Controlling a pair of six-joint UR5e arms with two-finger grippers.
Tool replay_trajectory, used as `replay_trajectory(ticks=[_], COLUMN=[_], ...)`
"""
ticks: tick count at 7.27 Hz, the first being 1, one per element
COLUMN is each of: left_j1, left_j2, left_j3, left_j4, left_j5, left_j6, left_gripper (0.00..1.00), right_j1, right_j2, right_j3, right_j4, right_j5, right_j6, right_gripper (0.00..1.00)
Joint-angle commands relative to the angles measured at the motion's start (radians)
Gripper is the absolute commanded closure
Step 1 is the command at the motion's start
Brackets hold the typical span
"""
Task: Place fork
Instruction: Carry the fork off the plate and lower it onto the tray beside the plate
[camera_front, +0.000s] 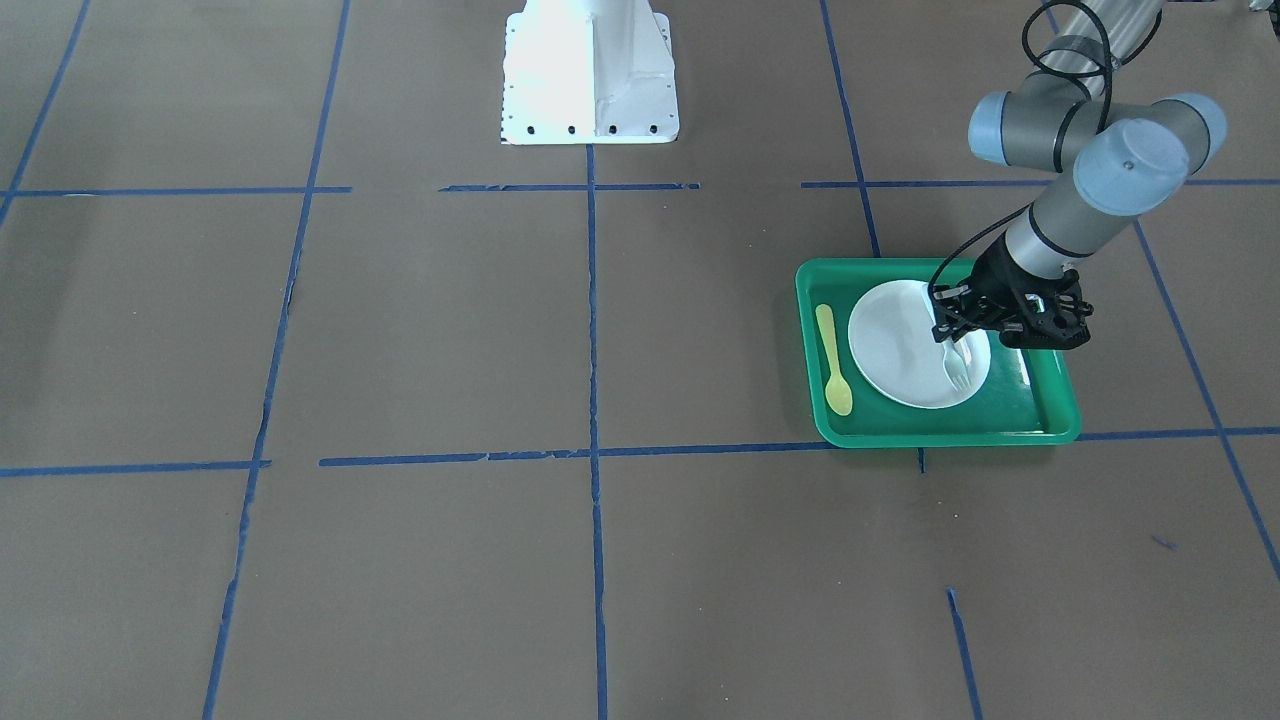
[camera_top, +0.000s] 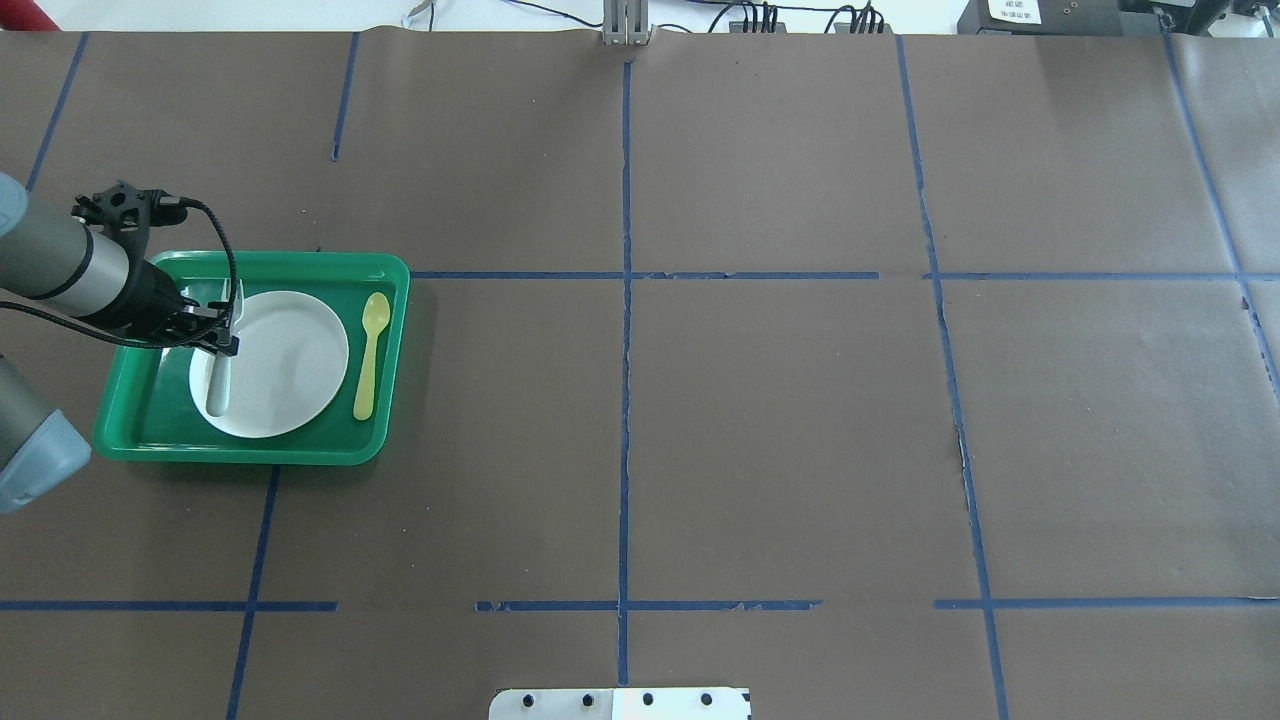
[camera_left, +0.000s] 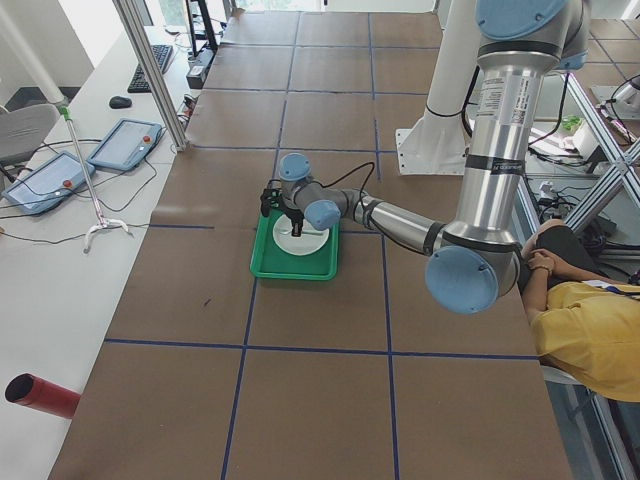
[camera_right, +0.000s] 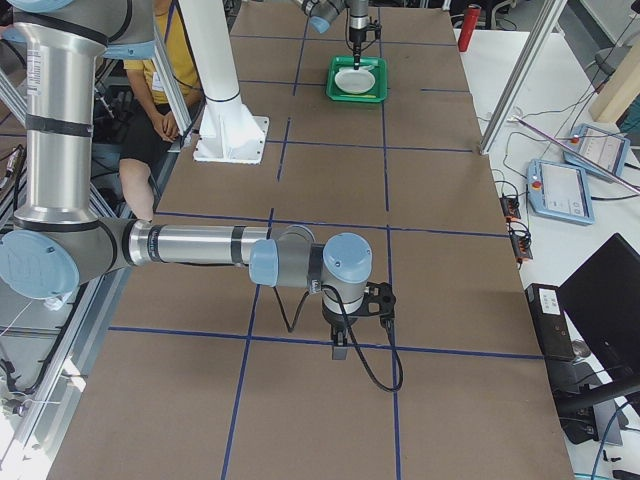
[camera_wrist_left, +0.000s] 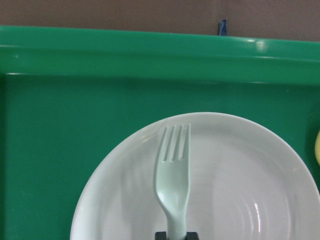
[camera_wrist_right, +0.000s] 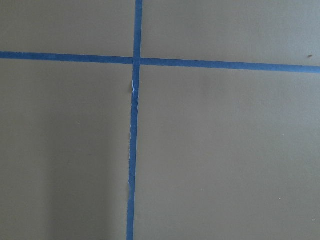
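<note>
Placement step is under way, with the fork in hand and not yet released. Front view, left to right: yellow spoon (camera_front: 833, 360) lies on the green tray (camera_front: 1050, 425) floor at the white plate (camera_front: 900, 345)'s 9 o'clock. The fork (camera_front: 957, 366) sits over the plate's 3 to 4 o'clock sector with its tines toward 6. The left gripper (camera_front: 952, 335) is right above it, nearly closed and pinching the handle end. The left wrist view confirms this: the handle runs into the fingertips at 6 o'clock, the tines point to 12, and the head is over the plate. I can't tell whether the fork touches the plate or hangs just above it. My read on the next move: lower until the fork is supported, then open just enough to let go and lift straight up so the fingers don't drag it. If the target is the bare tray floor at the plate's 3 o'clock, shift there first, clear of the rim. The right gripper (camera_right: 340, 350) is well apart over bare table (camera_front: 400, 350). It shows only in the right side view, so I can't tell how open it is, but it holds nothing.
</note>
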Motion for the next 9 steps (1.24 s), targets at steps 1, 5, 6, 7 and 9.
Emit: replay_trajectory(ticks=[1, 5, 6, 7, 9], left_j1=[-0.046, -0.036, -0.036, -0.036, -0.042], left_j2=[0.070, 0.026, 0.005, -0.026, -0.023], left_j3=[-0.016, 0.082, 0.111, 0.159, 0.176], left_j4=[-0.006, -0.003, -0.001, -0.004, -0.009], left_j5=[0.000, -0.001, -0.001, -0.001, -0.001], left_j6=[0.138, 0.171, 0.159, 0.145, 0.159], left_gripper=[1.00, 1.00, 1.00, 1.00, 1.00], right_j1=[0.000, 0.000, 0.000, 0.000, 0.000], right_j2=[0.000, 0.000, 0.000, 0.000, 0.000], right_j3=[0.000, 0.000, 0.000, 0.000, 0.000], right_j4=[0.000, 0.000, 0.000, 0.000, 0.000], right_j5=[0.000, 0.000, 0.000, 0.000, 0.000], right_j6=[0.000, 0.000, 0.002, 0.000, 0.000], right_gripper=[0.00, 0.00, 0.00, 0.00, 0.00])
